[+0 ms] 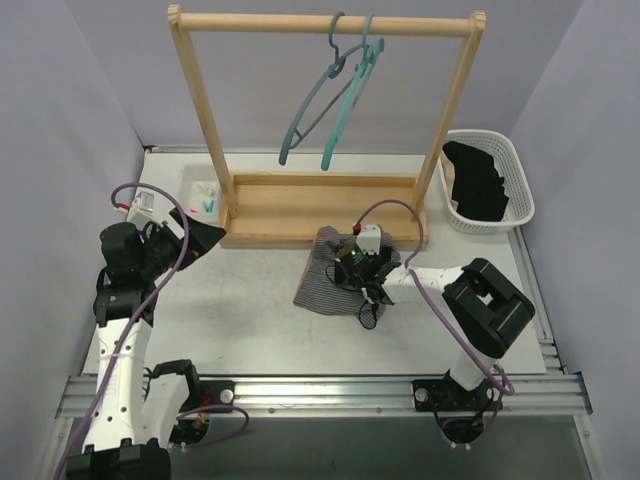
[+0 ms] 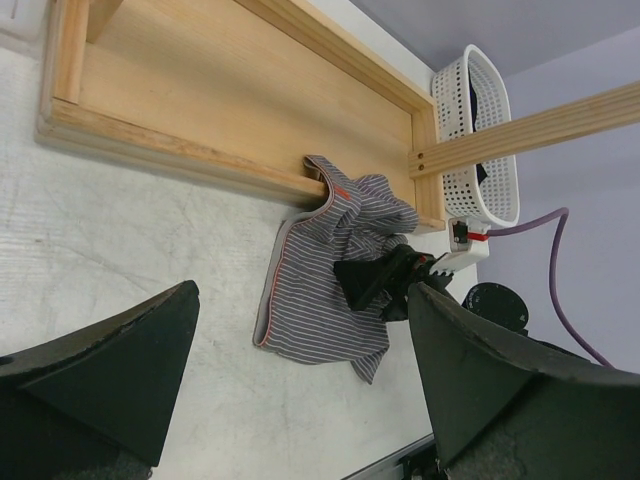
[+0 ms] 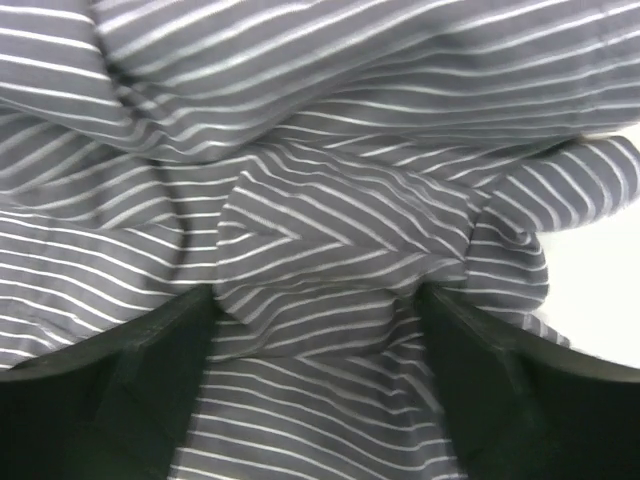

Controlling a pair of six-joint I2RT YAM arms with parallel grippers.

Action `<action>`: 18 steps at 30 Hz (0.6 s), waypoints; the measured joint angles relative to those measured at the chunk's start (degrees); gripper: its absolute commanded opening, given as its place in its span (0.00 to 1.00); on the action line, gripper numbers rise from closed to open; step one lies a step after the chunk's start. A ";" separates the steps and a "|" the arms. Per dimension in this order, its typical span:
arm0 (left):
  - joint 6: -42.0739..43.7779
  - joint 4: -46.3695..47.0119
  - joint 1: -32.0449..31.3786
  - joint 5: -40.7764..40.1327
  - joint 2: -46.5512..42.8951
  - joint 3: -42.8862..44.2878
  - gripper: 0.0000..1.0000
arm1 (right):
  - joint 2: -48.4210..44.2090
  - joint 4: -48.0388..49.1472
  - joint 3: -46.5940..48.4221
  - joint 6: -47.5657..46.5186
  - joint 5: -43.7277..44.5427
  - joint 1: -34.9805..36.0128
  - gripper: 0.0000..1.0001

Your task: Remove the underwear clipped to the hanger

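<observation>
Soft even light, slight close-range blur

Cannot see the middle of the grey striped underwear (image 1: 316,282), covered from above by the right tool (image 1: 352,268). Close up, cropped at every edge, with blurred dark fingers (image 3: 100,410) cut off below. Cannot see all the black underwear (image 1: 478,185) behind the basket (image 1: 522,180) wall. Cannot identify tiny items (image 1: 207,202) beside the wooden rack (image 1: 300,210).

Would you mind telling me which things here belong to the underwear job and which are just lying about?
Job: grey striped briefs; black briefs; teal hangers.
Also part of the job: wooden rack; white basket holding the black briefs; small white tray.
</observation>
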 measured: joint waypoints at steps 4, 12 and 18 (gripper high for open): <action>0.52 -0.24 0.00 0.00 -0.17 -0.11 0.94 | 0.24 2.93 -0.79 -0.46 -0.83 0.00 0.22; 1.20 -0.85 0.00 0.28 -1.22 -0.37 0.94 | -11.91 0.15 -10.29 4.98 -1.40 -0.04 0.00; 1.07 -0.81 -0.09 1.57 -1.84 -0.46 0.94 | -38.86 -14.45 -8.50 11.17 2.47 0.02 0.00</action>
